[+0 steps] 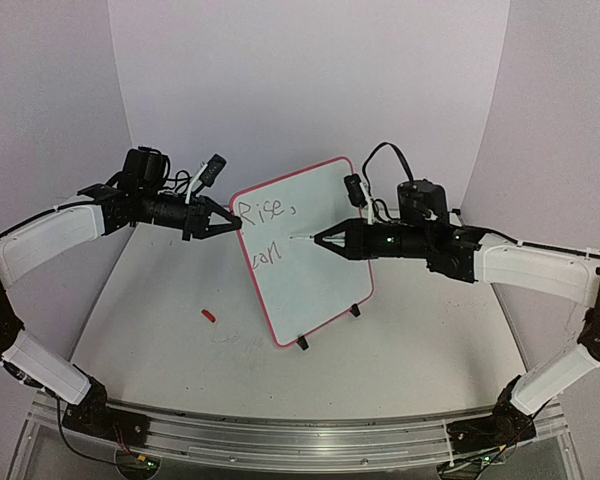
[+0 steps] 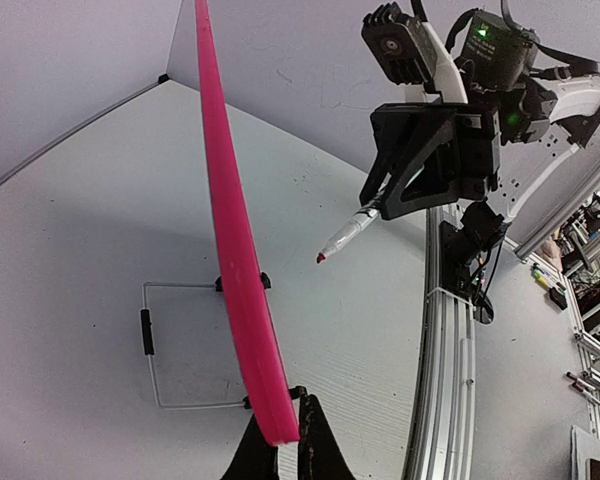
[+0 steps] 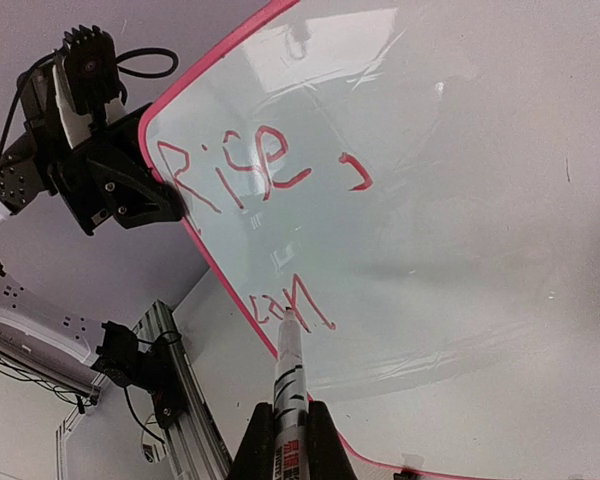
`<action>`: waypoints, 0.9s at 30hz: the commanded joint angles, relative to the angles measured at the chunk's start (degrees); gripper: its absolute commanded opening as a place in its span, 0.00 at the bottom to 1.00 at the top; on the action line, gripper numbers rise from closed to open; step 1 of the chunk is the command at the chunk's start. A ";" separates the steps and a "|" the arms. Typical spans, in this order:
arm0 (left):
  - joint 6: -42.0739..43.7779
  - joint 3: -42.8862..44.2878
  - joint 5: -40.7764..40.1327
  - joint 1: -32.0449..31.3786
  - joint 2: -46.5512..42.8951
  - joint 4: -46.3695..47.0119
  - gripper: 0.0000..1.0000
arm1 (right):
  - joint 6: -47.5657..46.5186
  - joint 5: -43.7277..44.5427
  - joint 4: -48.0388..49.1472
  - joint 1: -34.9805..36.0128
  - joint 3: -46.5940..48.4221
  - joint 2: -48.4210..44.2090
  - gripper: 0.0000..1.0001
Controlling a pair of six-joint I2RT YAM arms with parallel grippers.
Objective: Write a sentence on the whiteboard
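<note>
Right end effector (image 1: 318,239) — gripping marker (image 3: 288,360) — points at the whiteboard (image 1: 320,275).

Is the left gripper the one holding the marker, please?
No, the right gripper holds the marker at the whiteboard; the left gripper clamps its rim.

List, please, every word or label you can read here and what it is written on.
"Rise," top line of the sentence on the whiteboard.
"con" or "can", unfinished second line, at the tip of the marker.
Print on the marker's barrel: too blurred to read.
</note>
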 commanded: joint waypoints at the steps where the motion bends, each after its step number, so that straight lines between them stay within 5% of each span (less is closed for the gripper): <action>1: 3.21 -0.74 -0.22 -2.22 2.38 -7.41 0.00 | -1.62 -5.32 1.00 -0.75 0.99 0.83 0.00; 27: 3.29 -0.69 -0.26 -2.31 2.82 -7.48 0.00 | -1.70 0.14 1.05 -0.79 5.84 6.61 0.00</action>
